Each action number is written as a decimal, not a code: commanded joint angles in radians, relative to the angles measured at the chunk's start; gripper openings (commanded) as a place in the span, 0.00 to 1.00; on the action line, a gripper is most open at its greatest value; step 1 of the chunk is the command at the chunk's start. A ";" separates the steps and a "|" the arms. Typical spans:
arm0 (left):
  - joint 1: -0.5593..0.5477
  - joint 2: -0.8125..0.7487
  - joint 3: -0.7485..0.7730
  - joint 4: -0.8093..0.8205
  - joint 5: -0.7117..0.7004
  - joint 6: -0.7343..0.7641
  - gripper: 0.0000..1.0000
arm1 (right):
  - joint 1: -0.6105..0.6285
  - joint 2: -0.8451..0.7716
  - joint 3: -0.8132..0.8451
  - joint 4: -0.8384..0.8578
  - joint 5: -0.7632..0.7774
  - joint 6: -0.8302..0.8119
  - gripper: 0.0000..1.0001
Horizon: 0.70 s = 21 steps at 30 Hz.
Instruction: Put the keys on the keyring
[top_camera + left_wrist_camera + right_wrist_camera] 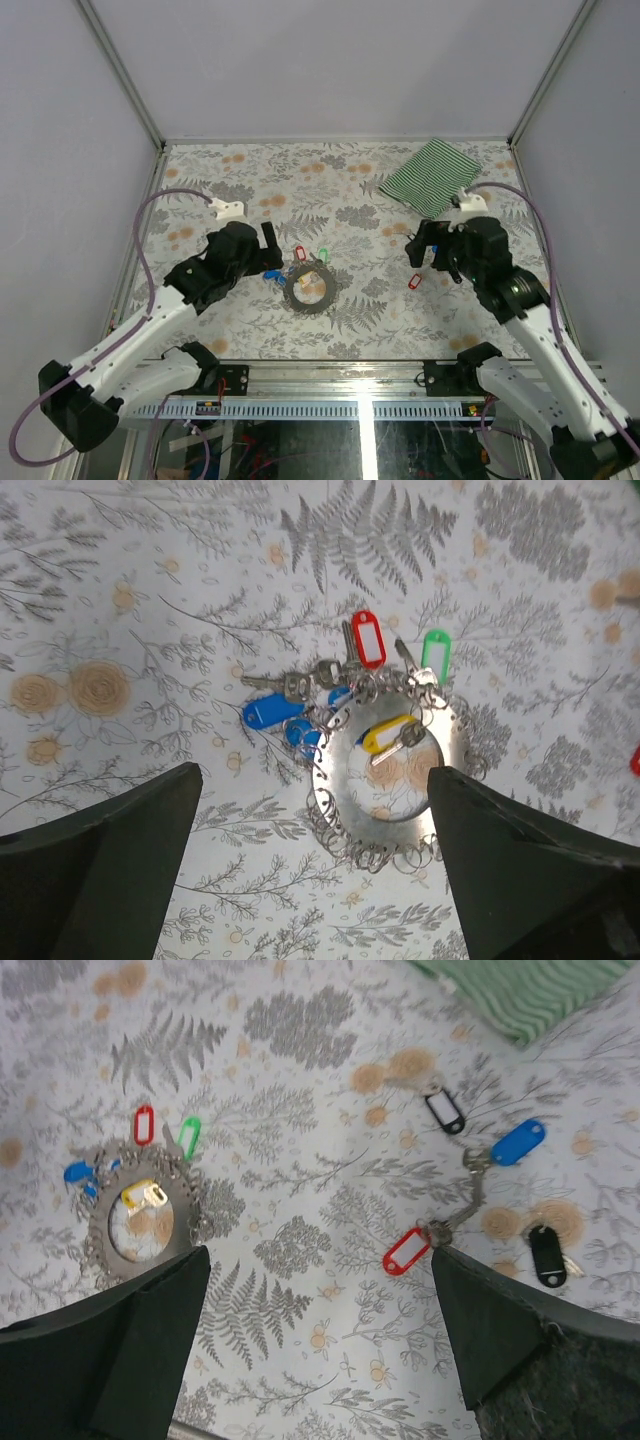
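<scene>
Mid-table, keyring (pixel 310 287) w/ keys (pixel 368 640) lies off edges; L tool (pixel 272 250), R tool (pixel 425 255) spread apart.

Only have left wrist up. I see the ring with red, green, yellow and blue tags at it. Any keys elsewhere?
Observer: Yes. Right of the keyring, loose on the table: a red tag, a blue tag, one black tag and a second black tag.
Operator: Right arm near them?
Observer: The right gripper hangs over them, jaws open, holding nothing.
Operator: Anything else out there?
Observer: A green-striped cloth at the far right corner.
</scene>
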 commanded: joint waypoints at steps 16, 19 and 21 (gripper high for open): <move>0.000 -0.016 0.088 -0.040 0.088 0.167 0.99 | 0.349 0.655 0.119 0.188 -0.236 0.102 0.75; -0.001 -0.040 0.076 -0.044 0.075 0.173 0.99 | 0.381 0.720 0.135 0.214 -0.237 0.104 0.67; -0.001 -0.047 0.076 -0.043 0.086 0.174 0.99 | 0.387 0.753 0.134 0.240 -0.247 0.111 0.62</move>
